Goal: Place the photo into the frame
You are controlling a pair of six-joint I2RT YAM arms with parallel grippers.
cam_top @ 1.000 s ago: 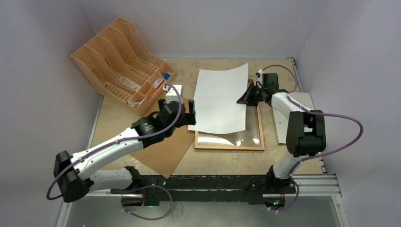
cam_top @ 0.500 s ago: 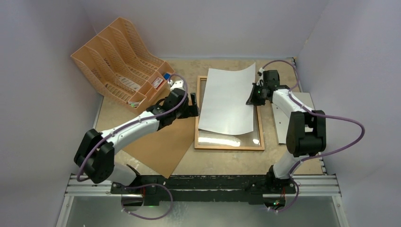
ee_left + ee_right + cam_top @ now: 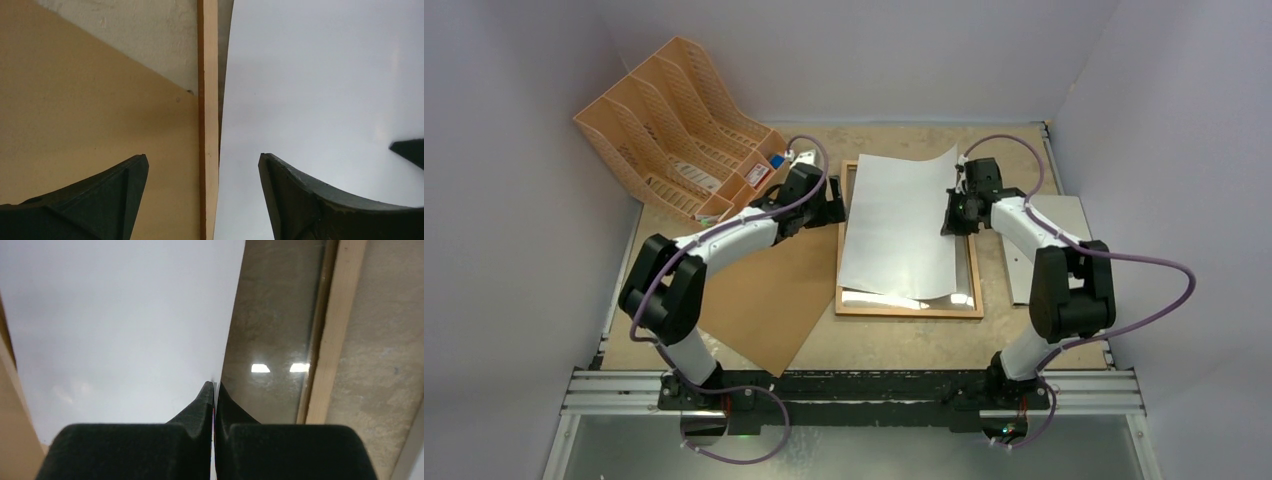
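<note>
Pinching the large white-backed paper photo (image 3: 894,225) over the thin brown wooden frame (image 3: 909,312).
The right arm (image 3: 1064,280) reaches forward with its elbow bent, and the right gripper (image 3: 214,387) is clamped on the sheet's 3 o'clock edge. The left arm (image 3: 724,235) stretches toward 1 o'clock. Its left gripper (image 3: 202,165) is spread wide and empty, straddling the frame's 9 o'clock rail (one finger over the brown fibreboard panel (image 3: 759,300)). At 6 o'clock the glass (image 3: 874,297) lies uncovered.
</note>
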